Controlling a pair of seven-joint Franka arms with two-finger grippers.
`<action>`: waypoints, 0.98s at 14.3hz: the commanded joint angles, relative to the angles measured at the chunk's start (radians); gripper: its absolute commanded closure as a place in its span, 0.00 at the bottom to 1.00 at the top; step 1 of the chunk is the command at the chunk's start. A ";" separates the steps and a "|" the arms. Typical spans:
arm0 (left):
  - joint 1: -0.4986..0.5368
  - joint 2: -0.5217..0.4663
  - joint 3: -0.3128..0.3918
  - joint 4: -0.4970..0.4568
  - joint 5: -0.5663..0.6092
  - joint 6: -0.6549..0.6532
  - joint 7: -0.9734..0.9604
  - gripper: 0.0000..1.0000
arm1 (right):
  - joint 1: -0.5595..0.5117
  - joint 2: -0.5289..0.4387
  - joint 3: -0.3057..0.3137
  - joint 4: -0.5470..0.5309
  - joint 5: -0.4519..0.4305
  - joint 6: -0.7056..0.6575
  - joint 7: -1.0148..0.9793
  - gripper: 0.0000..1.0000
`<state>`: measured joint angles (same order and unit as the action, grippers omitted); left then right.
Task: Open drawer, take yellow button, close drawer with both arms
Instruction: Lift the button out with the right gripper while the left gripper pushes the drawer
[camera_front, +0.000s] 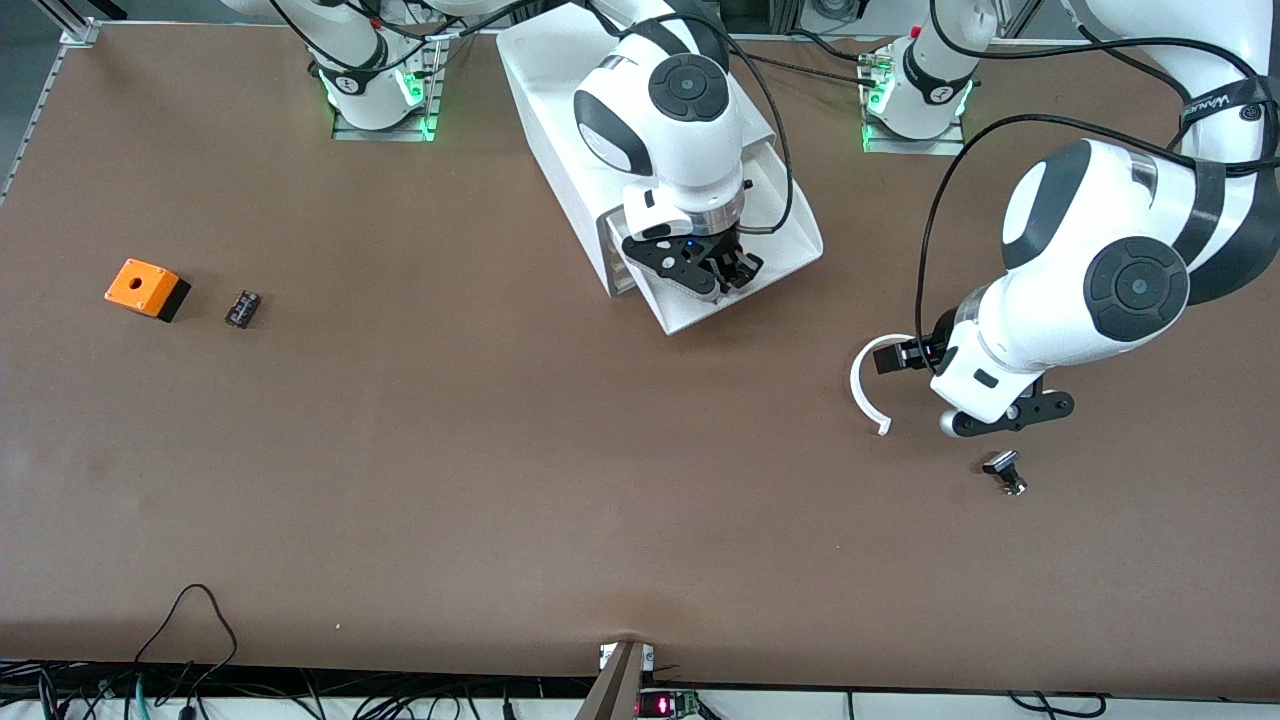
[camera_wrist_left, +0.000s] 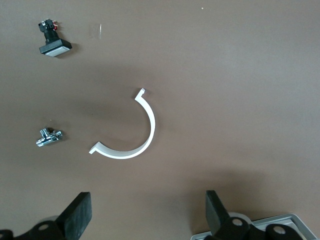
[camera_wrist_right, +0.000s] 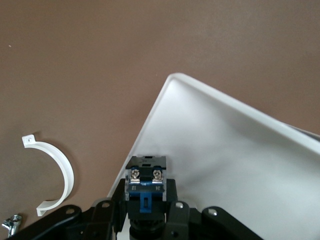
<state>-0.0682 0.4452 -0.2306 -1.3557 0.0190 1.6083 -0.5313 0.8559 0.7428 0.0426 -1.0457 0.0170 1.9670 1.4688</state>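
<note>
Button (camera_wrist_right: 145, 187) between right gripper (camera_wrist_right: 146, 210) fingers

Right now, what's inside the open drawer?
The drawer is pulled open. The right gripper is over it, shut on the button. The tray floor visible in the right wrist view is bare white; the part under the gripper is hidden.

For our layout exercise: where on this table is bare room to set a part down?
Free: the wide stretch between the small black part and the white ring, nearer the camera than the drawer. Crowded: ring and flat-headed part by the open left end effector; right end effector holds the button over the drawer.
</note>
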 joint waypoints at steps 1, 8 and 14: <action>-0.012 0.000 0.001 -0.002 0.013 0.007 -0.079 0.01 | -0.090 -0.062 0.016 0.022 0.032 -0.059 -0.083 1.00; -0.151 -0.039 -0.019 -0.225 0.029 0.200 -0.346 0.03 | -0.339 -0.155 0.011 0.021 0.207 -0.233 -0.610 1.00; -0.151 -0.103 -0.122 -0.421 0.027 0.395 -0.432 0.03 | -0.420 -0.177 -0.110 -0.034 0.124 -0.448 -1.068 1.00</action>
<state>-0.2311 0.4062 -0.3015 -1.7148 0.0197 1.9861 -0.8943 0.4345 0.5910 -0.0239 -1.0298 0.1785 1.5602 0.5105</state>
